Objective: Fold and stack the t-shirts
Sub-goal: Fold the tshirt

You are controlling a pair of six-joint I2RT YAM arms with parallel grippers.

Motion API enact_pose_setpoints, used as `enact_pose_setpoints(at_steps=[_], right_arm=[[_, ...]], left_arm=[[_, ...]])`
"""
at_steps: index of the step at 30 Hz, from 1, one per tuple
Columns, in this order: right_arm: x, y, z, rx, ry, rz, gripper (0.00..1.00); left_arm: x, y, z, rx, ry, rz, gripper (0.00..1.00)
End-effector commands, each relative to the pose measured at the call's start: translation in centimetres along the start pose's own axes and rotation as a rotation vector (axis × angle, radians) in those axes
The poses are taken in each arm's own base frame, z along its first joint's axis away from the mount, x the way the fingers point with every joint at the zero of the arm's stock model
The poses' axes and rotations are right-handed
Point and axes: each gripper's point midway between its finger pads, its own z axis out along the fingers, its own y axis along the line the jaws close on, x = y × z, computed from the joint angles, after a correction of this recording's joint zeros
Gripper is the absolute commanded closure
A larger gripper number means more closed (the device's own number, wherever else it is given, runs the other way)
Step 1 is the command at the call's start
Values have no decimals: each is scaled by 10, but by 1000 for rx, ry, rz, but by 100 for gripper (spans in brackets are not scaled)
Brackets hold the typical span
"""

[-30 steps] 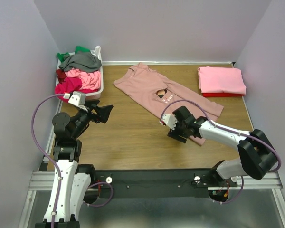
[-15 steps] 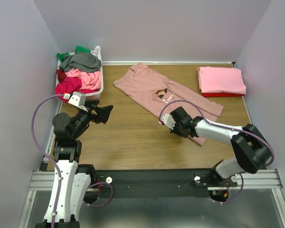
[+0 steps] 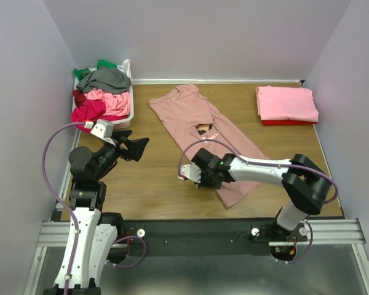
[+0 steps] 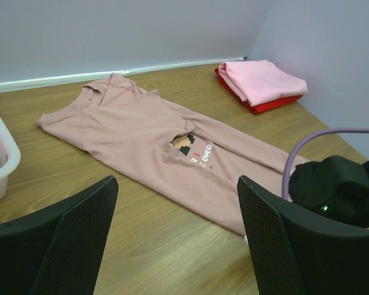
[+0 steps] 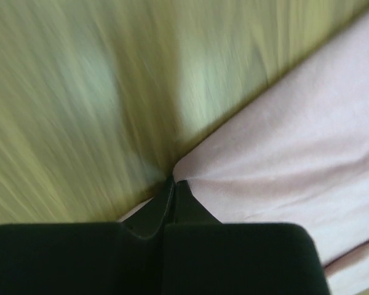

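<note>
A dusty-pink t-shirt [image 3: 190, 114] with a pixel print lies spread diagonally on the wooden table, also seen in the left wrist view [image 4: 135, 132]. My right gripper [image 3: 194, 174] is low at the shirt's near-left edge, shut on a pinch of the pink cloth [image 5: 295, 141]; its jaws [image 5: 174, 181] meet with the fabric edge between them. My left gripper [image 3: 138, 144] hovers open over bare wood left of the shirt, nothing between its fingers [image 4: 177, 181]. A folded bright pink tee on a red one [image 3: 287, 103] forms a stack at the back right.
A white basket [image 3: 128, 117] at the back left holds crumpled grey, pink, red and green tees [image 3: 104, 78]. Walls close the table on three sides. The right arm's forearm lies across the shirt's lower part.
My right gripper closed on the shirt's edge and dragged it left and toward the near side; the shirt's lower half swung left. The left arm barely moved.
</note>
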Motion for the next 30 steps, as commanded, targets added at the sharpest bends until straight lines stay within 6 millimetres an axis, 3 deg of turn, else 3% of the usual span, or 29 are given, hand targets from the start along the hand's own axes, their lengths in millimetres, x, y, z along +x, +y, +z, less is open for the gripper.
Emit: enact_pose_setpoints(at_steps=[1,3,4,6,7,8,10,11,13,16,17,18,20,21,23,24,25,26,27,28,29,30], right_arm=[[-27,47,16,-215,23,-21,100],[-39,53,17,-240,24,-34,99],[-53,54,13,-251,19,-38,96],[-58,54,11,-270,31,-42,84],[-63,50,6,-262,24,-55,74],[-62,46,-4,-249,21,-64,49],[-59,39,-17,-217,11,-94,29],[-49,35,-25,-219,16,-79,13],[-44,27,-51,-219,-39,-65,0],[-27,-3,-77,-192,-117,44,0],[-28,-10,-95,-170,-188,56,0],[-13,-26,-103,-135,-211,117,0],[-6,-43,-127,-65,-303,155,0],[14,-56,-130,-29,-309,230,0],[24,-61,-140,-19,-383,263,0],[40,-72,-151,23,-419,314,0],[49,-66,-148,9,-432,333,0],[51,-63,-150,-3,-467,309,0],[59,-64,-153,25,-479,313,0],[62,-61,-153,25,-484,307,0],[66,-58,-150,20,-491,303,0],[71,-61,-152,34,-496,324,0]], left_arm=[[-2,-7,-1,34,-10,16,14],[-1,-6,0,33,-7,15,12],[0,-6,0,35,-4,13,11],[2,-5,1,37,1,6,7],[3,-5,2,38,4,0,2],[4,-6,2,40,6,-2,2],[5,-7,3,50,11,-2,2],[5,-11,3,74,11,2,2],[9,-15,3,102,20,-2,2],[13,-25,5,165,34,-7,2],[17,-29,5,191,48,-21,3],[18,-34,6,217,51,-22,4],[21,-43,7,253,66,-35,6],[25,-48,9,269,80,-48,7],[35,-76,11,348,125,-67,9],[42,-79,15,332,149,-91,10],[47,-87,16,339,167,-103,11],[57,-115,13,412,207,-115,12],[66,-116,17,370,231,-128,12],[75,-127,16,380,265,-143,13],[86,-150,9,431,311,-152,14],[102,-152,12,379,360,-154,14]])
